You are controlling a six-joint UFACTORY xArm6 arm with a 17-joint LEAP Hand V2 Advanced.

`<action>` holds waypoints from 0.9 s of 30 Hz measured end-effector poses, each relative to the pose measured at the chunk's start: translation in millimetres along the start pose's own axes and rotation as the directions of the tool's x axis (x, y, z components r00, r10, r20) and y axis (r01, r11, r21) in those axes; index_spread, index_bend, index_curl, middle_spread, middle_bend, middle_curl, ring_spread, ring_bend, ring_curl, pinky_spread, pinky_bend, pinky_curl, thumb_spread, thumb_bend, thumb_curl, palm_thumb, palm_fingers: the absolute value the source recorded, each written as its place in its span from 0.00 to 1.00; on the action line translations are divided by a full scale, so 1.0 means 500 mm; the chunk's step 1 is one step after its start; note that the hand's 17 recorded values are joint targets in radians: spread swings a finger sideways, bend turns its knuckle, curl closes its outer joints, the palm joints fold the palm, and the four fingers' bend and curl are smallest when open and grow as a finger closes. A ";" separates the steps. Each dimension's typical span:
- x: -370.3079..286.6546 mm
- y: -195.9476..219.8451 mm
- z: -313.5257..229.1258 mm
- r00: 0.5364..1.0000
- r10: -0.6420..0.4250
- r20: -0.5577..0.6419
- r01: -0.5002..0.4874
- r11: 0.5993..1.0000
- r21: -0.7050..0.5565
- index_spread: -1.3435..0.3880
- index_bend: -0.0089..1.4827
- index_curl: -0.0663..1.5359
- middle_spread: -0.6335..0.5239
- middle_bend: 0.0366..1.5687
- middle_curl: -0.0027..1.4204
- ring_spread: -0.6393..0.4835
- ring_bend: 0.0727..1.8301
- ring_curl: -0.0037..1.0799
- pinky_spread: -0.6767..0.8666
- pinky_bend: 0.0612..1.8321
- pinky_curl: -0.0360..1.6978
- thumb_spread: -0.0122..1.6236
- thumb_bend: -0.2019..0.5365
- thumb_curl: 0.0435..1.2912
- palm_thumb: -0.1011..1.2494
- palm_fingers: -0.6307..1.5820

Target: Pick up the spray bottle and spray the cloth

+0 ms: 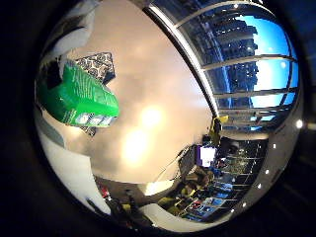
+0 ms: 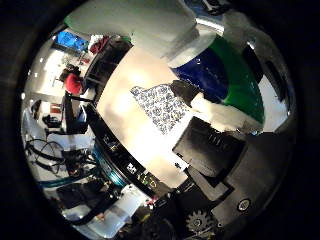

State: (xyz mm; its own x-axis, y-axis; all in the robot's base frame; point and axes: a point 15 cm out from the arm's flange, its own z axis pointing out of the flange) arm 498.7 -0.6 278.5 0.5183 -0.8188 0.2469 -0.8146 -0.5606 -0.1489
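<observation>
The green spray bottle (image 1: 79,96) with a blue label lies close against my palm and fills a large part of the thumb side view. My right hand (image 2: 215,150) has its black and white fingers curled round the bottle's body. Past the bottle, a patterned black and white cloth (image 2: 160,107) lies flat on the glossy light table (image 1: 158,98), some way off from my palm. The bottle's green body partly hides the cloth in the little finger side view. A white part at the bottle's upper end may be its spray head; I cannot tell for sure.
The table's dark edge (image 2: 120,165) runs near the cloth, with equipment on the floor beyond it. Large windows (image 1: 247,64) line the far side of the room. A lit screen (image 1: 207,155) and furniture stand past the table's end.
</observation>
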 end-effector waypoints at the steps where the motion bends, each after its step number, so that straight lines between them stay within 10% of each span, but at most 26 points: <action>1: 0.000 0.000 0.001 1.000 0.001 0.001 -0.001 1.000 0.000 0.62 0.70 0.68 0.42 0.87 0.60 0.33 0.71 0.88 0.35 0.56 0.91 0.45 0.25 0.68 0.86 0.78; 15: 0.008 -0.010 -0.033 0.997 0.073 0.034 -0.075 0.996 0.051 0.61 0.70 0.69 0.42 0.87 0.60 0.33 0.71 0.88 0.35 0.56 0.91 0.44 0.25 0.68 0.85 0.78; 27: -0.112 -0.177 -0.188 0.883 0.223 0.413 -0.354 0.894 0.274 0.62 0.70 0.68 0.42 0.87 0.60 0.33 0.71 0.88 0.35 0.56 0.91 0.44 0.25 0.69 0.85 0.78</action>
State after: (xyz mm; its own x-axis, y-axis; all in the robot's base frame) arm 517.3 106.4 367.9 0.3835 -0.8993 -0.2102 -0.8405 -0.2455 -0.4830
